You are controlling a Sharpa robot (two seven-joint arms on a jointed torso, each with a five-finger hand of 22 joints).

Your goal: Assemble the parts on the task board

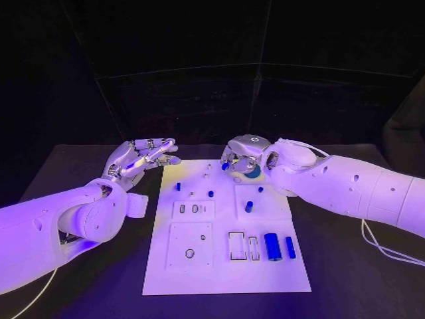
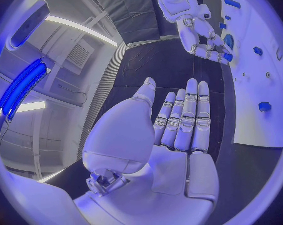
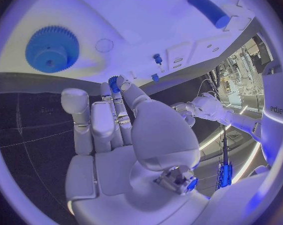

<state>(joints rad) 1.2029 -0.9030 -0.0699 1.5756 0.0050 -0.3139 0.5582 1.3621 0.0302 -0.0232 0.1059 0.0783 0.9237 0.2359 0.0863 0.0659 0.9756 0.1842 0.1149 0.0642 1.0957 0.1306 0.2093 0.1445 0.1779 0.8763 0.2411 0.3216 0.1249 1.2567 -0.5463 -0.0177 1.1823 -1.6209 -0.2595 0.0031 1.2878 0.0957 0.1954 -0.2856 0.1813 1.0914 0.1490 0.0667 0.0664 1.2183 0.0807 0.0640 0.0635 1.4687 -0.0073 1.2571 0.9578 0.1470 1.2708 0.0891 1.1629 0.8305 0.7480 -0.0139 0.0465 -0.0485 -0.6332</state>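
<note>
In the head view, the white rectangular task board [image 1: 226,266] is lying in the lower middle of the frame with small blue parts on it, a blue cylinder [image 1: 272,246] among them at lower right, while the left hand [image 1: 143,158] is hovering off its upper left edge, fingers nearly straight and holding nothing. The right hand [image 1: 241,157] is hanging over the board's upper end beside a blue toothed gear [image 1: 254,172]. In the left wrist view the left hand [image 2: 179,130] is lying flat with straight fingers close together, the board [image 2: 266,65] at the right; in the right wrist view the right hand [image 3: 116,130] is pinching a small blue toothed gear between thumb and fingertip, the larger gear [image 3: 51,49] at upper left.
</note>
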